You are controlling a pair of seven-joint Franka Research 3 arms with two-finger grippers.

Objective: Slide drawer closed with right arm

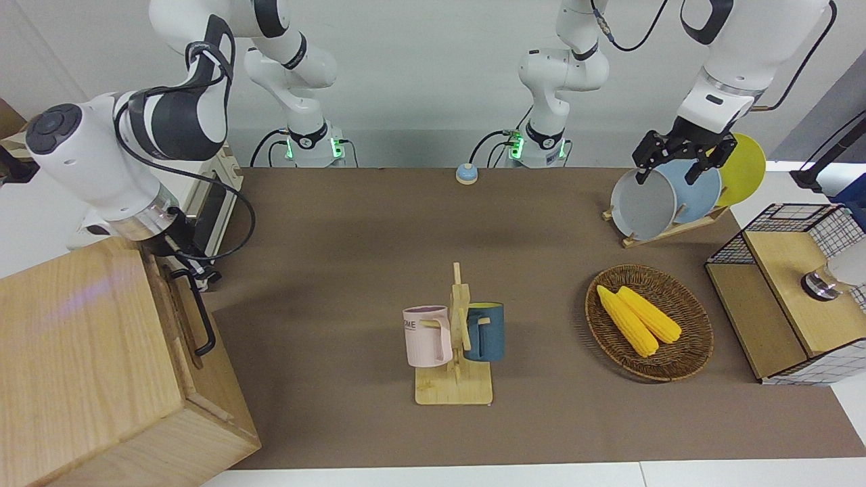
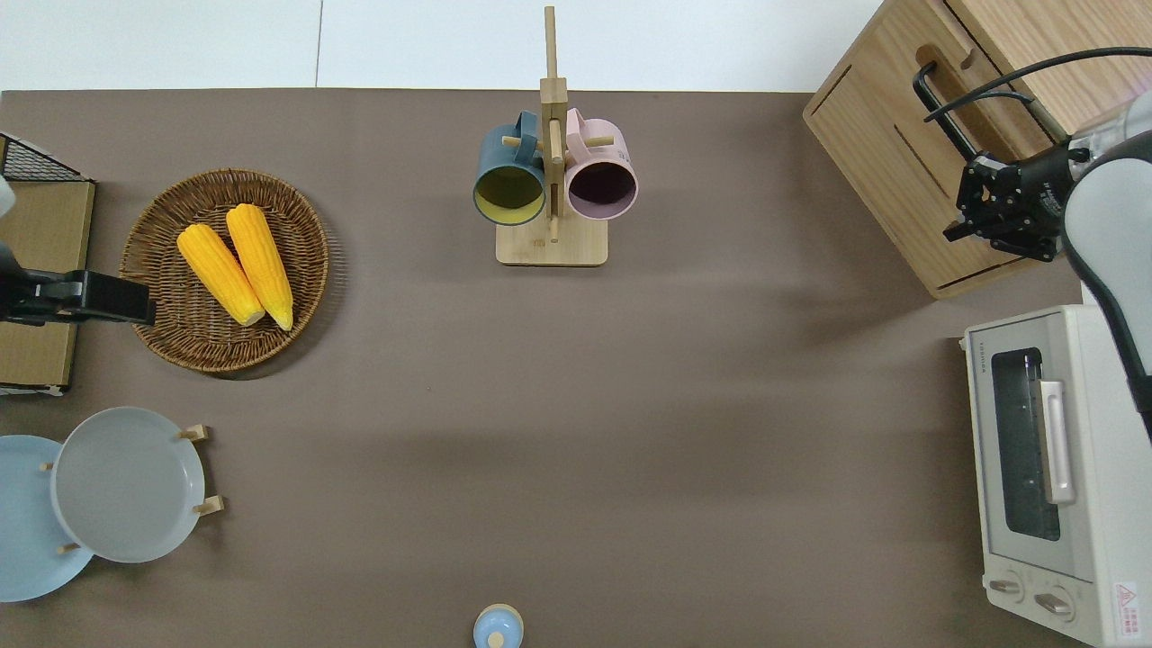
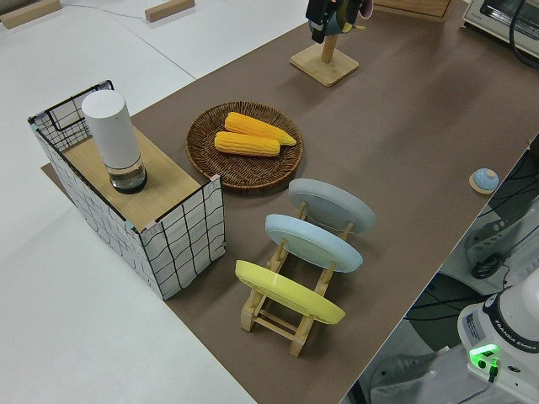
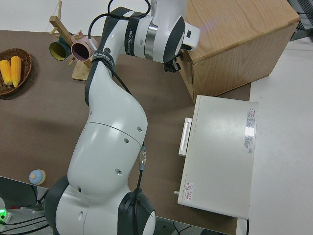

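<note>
Drawer (image 2: pixel 909 153) sits in the cabinet (image 1: pixel 81 365) at the table's far corner on my right arm's end; my right gripper (image 2: pixel 990 209) hovers at its front, finger state unclear. Rigid wood, probably slides stiffly; I'd push flat beside the handle (image 1: pixel 196 314). Left arm parked

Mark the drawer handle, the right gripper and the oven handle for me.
drawer handle (image 2: pixel 936 108): overhead view, on the black bar.
right gripper (image 2: pixel 970 209): overhead view, midway between its fingertips.
oven handle (image 2: pixel 1057 441): overhead view, on the middle of the steel bar.
</note>
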